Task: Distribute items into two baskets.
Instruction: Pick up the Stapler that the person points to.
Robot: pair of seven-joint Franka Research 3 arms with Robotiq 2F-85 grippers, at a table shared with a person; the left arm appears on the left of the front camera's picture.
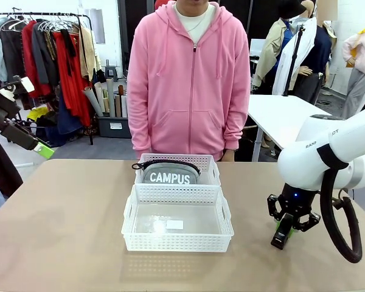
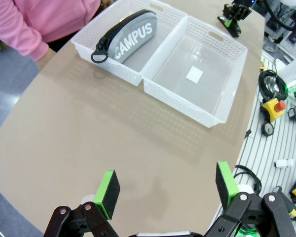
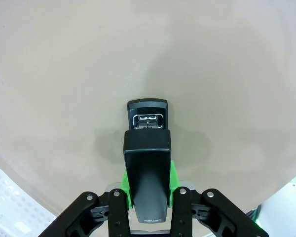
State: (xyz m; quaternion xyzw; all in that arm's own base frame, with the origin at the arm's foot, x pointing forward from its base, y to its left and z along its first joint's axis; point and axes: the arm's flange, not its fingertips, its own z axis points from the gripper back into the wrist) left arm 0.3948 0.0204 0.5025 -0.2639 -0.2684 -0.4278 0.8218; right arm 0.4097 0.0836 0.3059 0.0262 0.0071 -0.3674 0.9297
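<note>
Two white lattice baskets stand end to end at the table's middle. The far basket [image 1: 210, 165] [image 2: 84, 47] holds the grey "CAMPUS" pouch [image 1: 172, 175] [image 2: 129, 36]. In the near basket [image 1: 226, 214] [image 2: 185, 101] lies only a small white label. My right gripper [image 1: 285, 233] [image 3: 148, 173] hangs just above the table to the right of the near basket, shut on the black stapler [image 3: 147, 148], which points forward over bare tabletop. My left gripper [image 1: 40, 148] [image 2: 165, 182] is raised at the far left, open with nothing between its green pads.
A person in a pink hoodie [image 1: 188, 79] stands at the far edge behind the baskets. Bare tabletop [image 1: 61, 213] spreads on both sides of the baskets. Cables and small tools [image 2: 276, 106] lie on a rail beyond the table's edge in the left wrist view.
</note>
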